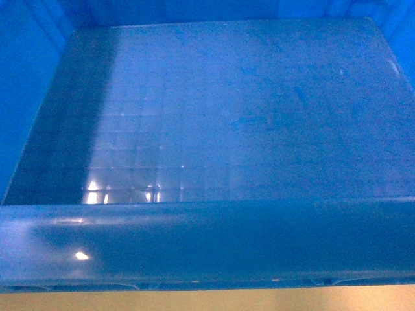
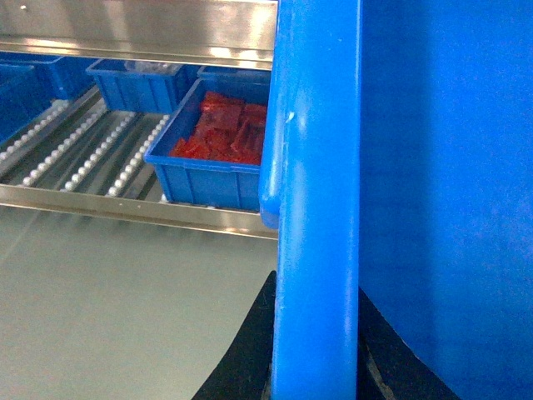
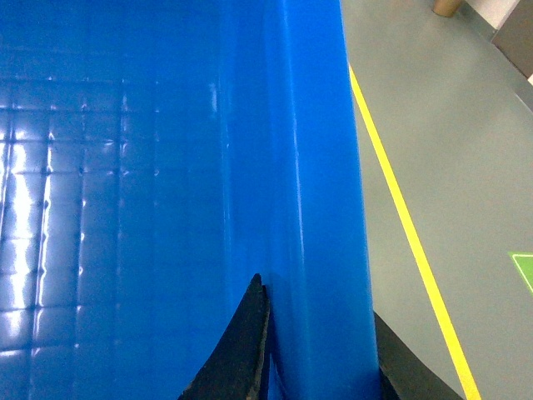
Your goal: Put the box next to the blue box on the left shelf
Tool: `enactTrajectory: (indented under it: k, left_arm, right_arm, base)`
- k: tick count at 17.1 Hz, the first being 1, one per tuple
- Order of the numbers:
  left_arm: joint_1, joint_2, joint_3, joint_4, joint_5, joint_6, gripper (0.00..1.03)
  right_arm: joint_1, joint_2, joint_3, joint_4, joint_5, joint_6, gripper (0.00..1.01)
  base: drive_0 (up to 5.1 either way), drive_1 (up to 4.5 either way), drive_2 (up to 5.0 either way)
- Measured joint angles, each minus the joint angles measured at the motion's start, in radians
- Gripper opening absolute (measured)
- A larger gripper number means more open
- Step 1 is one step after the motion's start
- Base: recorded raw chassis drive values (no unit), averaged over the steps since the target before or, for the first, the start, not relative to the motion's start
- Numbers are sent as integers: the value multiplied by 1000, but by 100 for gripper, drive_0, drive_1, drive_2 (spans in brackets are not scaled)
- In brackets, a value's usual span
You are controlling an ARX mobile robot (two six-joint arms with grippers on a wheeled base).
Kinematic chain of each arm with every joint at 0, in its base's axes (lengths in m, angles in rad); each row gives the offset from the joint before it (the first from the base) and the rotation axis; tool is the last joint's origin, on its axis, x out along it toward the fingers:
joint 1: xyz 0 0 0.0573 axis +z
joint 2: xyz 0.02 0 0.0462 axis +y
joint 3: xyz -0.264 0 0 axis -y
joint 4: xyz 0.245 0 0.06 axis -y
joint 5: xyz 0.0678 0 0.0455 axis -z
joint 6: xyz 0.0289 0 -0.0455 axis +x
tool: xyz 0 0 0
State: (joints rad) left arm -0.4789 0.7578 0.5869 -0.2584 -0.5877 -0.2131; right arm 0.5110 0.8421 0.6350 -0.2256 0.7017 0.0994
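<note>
The box [image 1: 227, 116], a large bright-blue crate, fills the head view; I see its gridded floor and thick near rim. My left gripper [image 2: 316, 350] is shut on the box's left rim [image 2: 316, 167], one black finger on each side. My right gripper [image 3: 321, 342] is shut on the box's right rim [image 3: 321, 167] the same way. In the left wrist view the left shelf [image 2: 92, 154] of white rollers lies ahead, and on it stands a blue box [image 2: 218, 158] holding red packets, just left of the held rim.
More blue bins [image 2: 137, 83] stand further back on the rollers. A steel front rail [image 2: 125, 208] edges the shelf, with a steel shelf lip [image 2: 150, 33] above it. Grey floor with a yellow line [image 3: 408, 225] runs on my right.
</note>
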Motion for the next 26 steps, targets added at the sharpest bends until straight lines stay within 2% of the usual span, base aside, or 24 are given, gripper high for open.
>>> enactTrajectory:
  k: [18,26]
  left_arm:
    - [0,-1,0,0,0,0,10]
    - [0,-3,0,-1,0,0,10]
  right_arm:
    - [0,1,0,2,0,0,16]
    - [0,0,0,2,0,0,16]
  base:
    - [-497,241,241]
    - [-490,329,154]
